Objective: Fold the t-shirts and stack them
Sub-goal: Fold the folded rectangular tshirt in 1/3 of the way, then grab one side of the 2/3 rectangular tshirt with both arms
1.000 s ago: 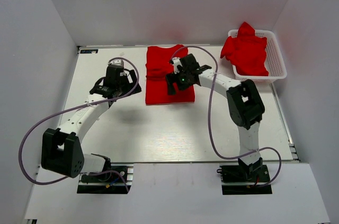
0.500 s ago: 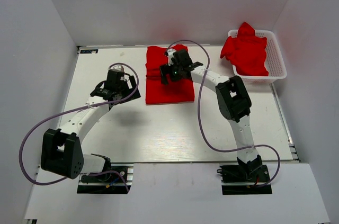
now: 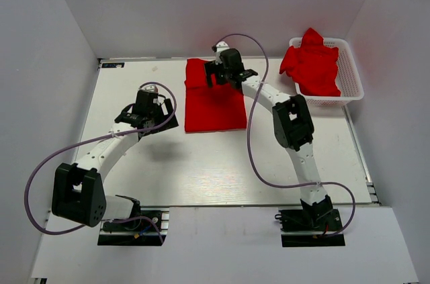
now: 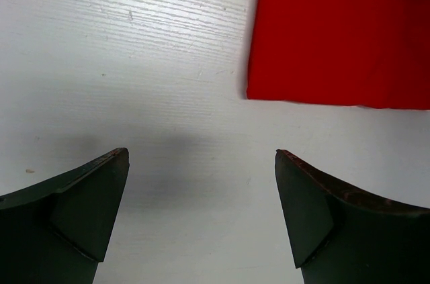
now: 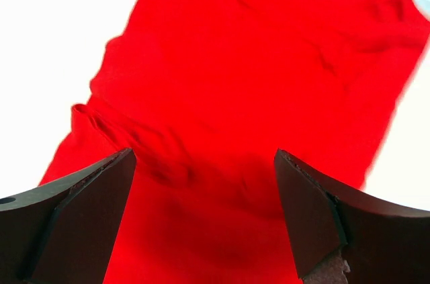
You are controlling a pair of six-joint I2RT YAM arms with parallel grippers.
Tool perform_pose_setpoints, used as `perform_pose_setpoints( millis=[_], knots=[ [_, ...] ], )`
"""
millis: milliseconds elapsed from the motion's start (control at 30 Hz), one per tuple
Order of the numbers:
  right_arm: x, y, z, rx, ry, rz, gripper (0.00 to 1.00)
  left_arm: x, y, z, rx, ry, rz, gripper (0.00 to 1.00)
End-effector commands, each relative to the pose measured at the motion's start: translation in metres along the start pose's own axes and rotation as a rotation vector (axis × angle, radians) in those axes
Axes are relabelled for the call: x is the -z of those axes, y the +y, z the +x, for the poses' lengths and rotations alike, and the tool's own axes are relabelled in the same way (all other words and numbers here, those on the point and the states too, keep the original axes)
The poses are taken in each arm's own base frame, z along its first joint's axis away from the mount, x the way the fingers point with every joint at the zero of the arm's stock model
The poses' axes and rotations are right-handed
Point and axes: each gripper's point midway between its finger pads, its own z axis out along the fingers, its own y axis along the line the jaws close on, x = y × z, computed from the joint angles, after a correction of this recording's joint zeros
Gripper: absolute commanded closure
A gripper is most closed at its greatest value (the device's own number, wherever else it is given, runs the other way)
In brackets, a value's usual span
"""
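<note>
A red t-shirt [image 3: 213,104] lies partly folded as a rectangle on the white table, at the back middle. My right gripper [image 3: 222,76] hovers over its far end, open and empty. In the right wrist view the gripper [image 5: 203,152] stands wide open above the wrinkled red fabric [image 5: 255,62]. My left gripper [image 3: 161,115] is open and empty over bare table, just left of the shirt. In the left wrist view the gripper [image 4: 201,152] is open, with the shirt's corner [image 4: 336,29] at upper right. More red t-shirts [image 3: 310,66] are heaped in the basket.
A white lattice basket [image 3: 353,76] stands at the back right corner. White walls close the table on the left, back and right. Purple cables loop from both arms over the table.
My right gripper has moved from the shirt's middle toward its far end, arm stretching out. The left arm has hardly moved.
</note>
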Motion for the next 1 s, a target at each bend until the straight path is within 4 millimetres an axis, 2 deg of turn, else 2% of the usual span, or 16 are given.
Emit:
perform_pose_setpoints(
  millis=[0,33,67,100,133,167,200,233,267,400,433,567,600,633,867,967],
  knots=[
    [0.055,-0.006,-0.05,-0.029,-0.097,0.054,0.1,-0.002,-0.008,-0.005,-0.017,-0.026,0.044,0.0],
    [0.063,-0.017,-0.048,-0.053,-0.095,0.118,0.1,-0.005,-0.013,-0.003,-0.035,-0.019,0.06,0.0],
    [0.075,-0.023,-0.016,-0.105,-0.015,0.149,0.1,-0.012,-0.015,0.002,-0.052,0.004,0.074,0.0],
    [0.081,-0.025,-0.007,-0.145,0.003,0.167,0.1,-0.017,-0.022,-0.003,-0.064,-0.004,0.104,0.0],
    [0.098,-0.031,-0.011,-0.185,-0.004,0.184,0.1,-0.02,-0.03,-0.005,-0.065,0.003,0.135,0.0],
    [0.11,-0.036,0.021,-0.199,0.063,0.202,0.1,-0.025,-0.032,-0.005,-0.074,0.01,0.141,0.0],
    [0.117,-0.037,0.033,-0.233,0.093,0.213,0.1,-0.03,-0.035,-0.005,-0.084,0.02,0.151,0.0],
    [0.135,-0.04,0.03,-0.266,0.094,0.22,0.1,-0.042,-0.04,0.0,-0.092,0.057,0.153,0.0],
    [0.139,-0.042,0.069,-0.274,0.182,0.237,0.1,-0.047,-0.041,0.001,-0.103,0.071,0.156,0.0],
    [0.165,-0.046,0.126,-0.31,0.332,0.259,0.14,-0.072,-0.055,0.009,-0.15,0.114,0.169,0.0],
    [0.167,-0.048,0.129,-0.319,0.339,0.26,0.14,-0.076,-0.057,0.001,-0.15,0.096,0.158,0.0],
    [0.163,-0.045,0.162,-0.34,0.435,0.236,0.19,-0.092,-0.054,0.006,-0.18,0.126,0.091,0.02],
    [0.162,-0.045,0.162,-0.348,0.438,0.234,0.2,-0.096,-0.054,0.012,-0.189,0.136,0.082,0.03],
    [0.158,-0.044,0.162,-0.349,0.435,0.222,0.2,-0.097,-0.056,0.008,-0.188,0.122,0.09,0.06],
    [0.144,-0.04,0.178,-0.362,0.47,0.191,0.32,-0.123,-0.051,0.035,-0.208,0.186,0.059,0.32],
    [0.142,-0.037,0.184,-0.367,0.487,0.184,0.46,-0.126,-0.052,0.037,-0.208,0.196,0.065,0.41]
  ],
)
